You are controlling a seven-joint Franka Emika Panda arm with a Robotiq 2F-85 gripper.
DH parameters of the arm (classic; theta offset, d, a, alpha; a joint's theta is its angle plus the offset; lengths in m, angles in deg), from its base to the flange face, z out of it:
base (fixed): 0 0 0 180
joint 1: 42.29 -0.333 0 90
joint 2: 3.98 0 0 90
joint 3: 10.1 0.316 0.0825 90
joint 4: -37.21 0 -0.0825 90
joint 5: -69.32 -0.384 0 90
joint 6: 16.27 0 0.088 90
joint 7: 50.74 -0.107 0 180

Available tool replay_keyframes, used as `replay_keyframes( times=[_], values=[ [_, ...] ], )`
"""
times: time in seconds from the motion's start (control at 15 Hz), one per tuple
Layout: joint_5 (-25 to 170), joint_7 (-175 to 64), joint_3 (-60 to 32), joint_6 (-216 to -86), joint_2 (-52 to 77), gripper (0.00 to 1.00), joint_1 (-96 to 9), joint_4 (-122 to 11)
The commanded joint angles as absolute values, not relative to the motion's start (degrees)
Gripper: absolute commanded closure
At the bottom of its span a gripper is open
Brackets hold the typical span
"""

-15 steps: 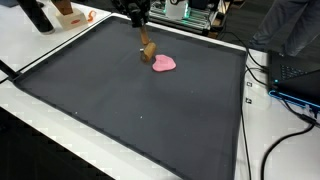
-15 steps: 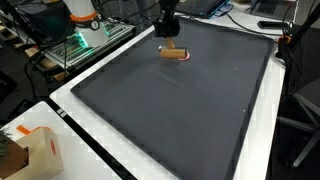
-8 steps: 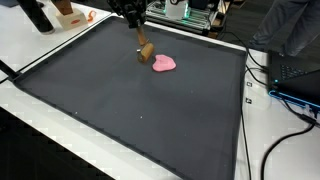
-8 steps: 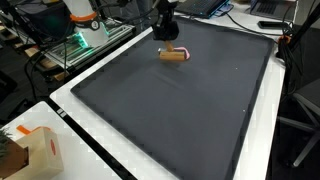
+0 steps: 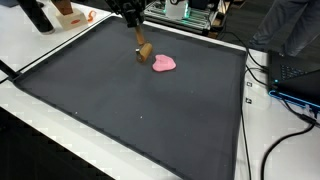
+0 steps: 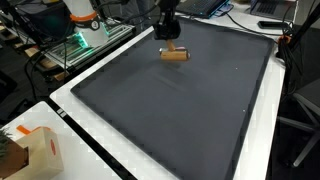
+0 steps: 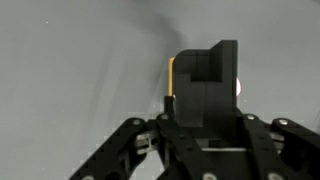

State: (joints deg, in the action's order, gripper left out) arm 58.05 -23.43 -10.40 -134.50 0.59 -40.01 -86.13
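Tool (image 6: 168,36): holding wooden roller by its handle; barely shifted in 1 s; pink piece (image 5: 164,63) beside.

Wooden roller held over mat (image 5: 120,110) near far edge; lump (image 5: 164,63) just beside roller; gripper (image 5: 137,40) on its handle.

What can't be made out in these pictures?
1. Tool: how its jaws sit on the roller's handle; too small and dark in both exterior views.
2. Wooden roller, wrist view: mostly hidden behind the tool's own body; picture blurred.
3. Pink thing, exterior view 2: mostly hidden behind the roller.
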Motion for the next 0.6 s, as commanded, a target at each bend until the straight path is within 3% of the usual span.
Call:
replay_keyframes(
  times=[0.0, 0.53],
  values=[
    [62.3, -23.7, -9.8, -135.0, -2.0, 0.77, -40.9, -86.6],
    [72.3, -22.9, -7.3, -133.8, -7.6, 0.77, -44.1, -87.4]
  ],
)
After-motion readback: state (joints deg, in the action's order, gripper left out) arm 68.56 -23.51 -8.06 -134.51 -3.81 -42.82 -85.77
